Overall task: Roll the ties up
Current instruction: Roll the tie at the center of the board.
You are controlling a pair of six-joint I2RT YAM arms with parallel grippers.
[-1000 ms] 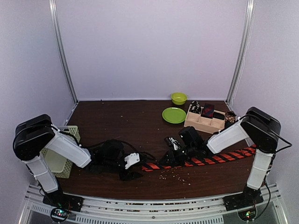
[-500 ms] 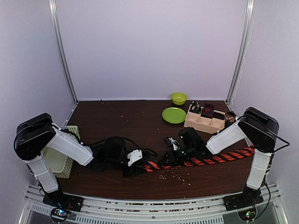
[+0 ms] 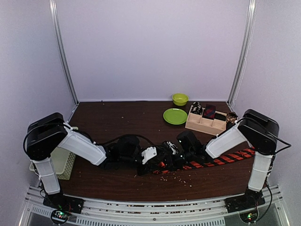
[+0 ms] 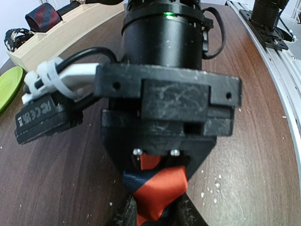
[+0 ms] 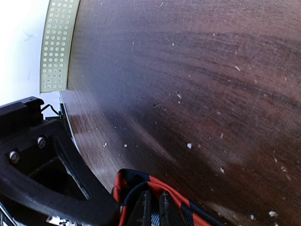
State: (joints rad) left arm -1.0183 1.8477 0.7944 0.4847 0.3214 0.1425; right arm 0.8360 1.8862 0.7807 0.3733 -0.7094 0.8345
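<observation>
The orange-red tie with black stripes lies along the table's near right, and its left end is bunched where my two grippers meet. My left gripper is shut on a fold of the tie; its fingers press the fold from both sides. My right gripper faces it head on, its black body filling the left wrist view. The right gripper is shut on the tie, which loops over its fingertips. Other rolled ties sit in a wooden tray.
A pale green mesh basket stands at the near left behind the left arm. A green plate and a green bowl are at the back, left of the tray. Pale crumbs dot the wood near the grippers.
My left arm has swung right to the tie's end, and its jaws have narrowed onto the fold. The right gripper has edged left and closed a little more.
</observation>
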